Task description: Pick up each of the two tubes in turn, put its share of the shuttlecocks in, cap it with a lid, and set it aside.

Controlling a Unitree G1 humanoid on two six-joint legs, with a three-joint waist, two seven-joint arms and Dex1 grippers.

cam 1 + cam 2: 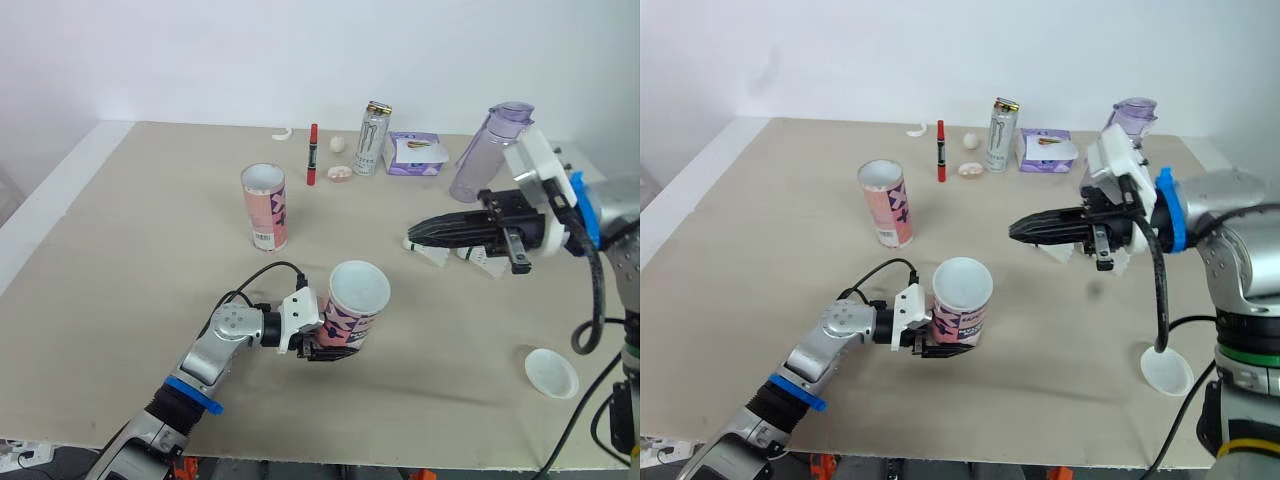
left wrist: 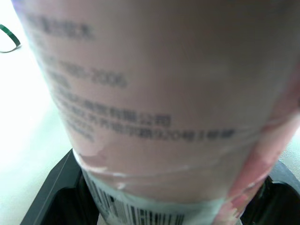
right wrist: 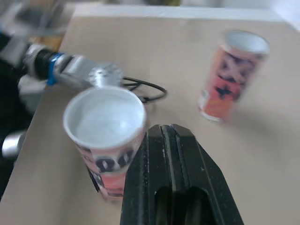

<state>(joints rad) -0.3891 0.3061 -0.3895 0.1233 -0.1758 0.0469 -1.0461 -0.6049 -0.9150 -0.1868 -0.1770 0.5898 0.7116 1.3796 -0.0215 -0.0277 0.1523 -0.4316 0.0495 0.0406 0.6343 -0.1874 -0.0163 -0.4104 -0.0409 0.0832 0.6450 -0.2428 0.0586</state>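
A pink tube (image 1: 265, 207) is seen standing upright and open-topped on the tabletop (image 1: 120, 260), left of centre in the frame. At lower centre, the other tube (image 1: 352, 305) is gripped at its base by the left claw (image 1: 330, 350), whose black fingers are clamped on it; the tube is held tilted, its white open mouth turned upward. Along the upper edge of the tabletop, a red pen (image 1: 312, 153), a drink can (image 1: 372, 138) and a purple box (image 1: 415, 153) are lined up. Right of centre, the right claw (image 1: 415, 236) is held above the tabletop with its fingers pressed together and nothing between them. White shuttlecocks (image 1: 430, 256) are lying just beneath it. A purple bottle (image 1: 490, 150) is seen at upper right, and a white lid (image 1: 551, 371) is lying at lower right.
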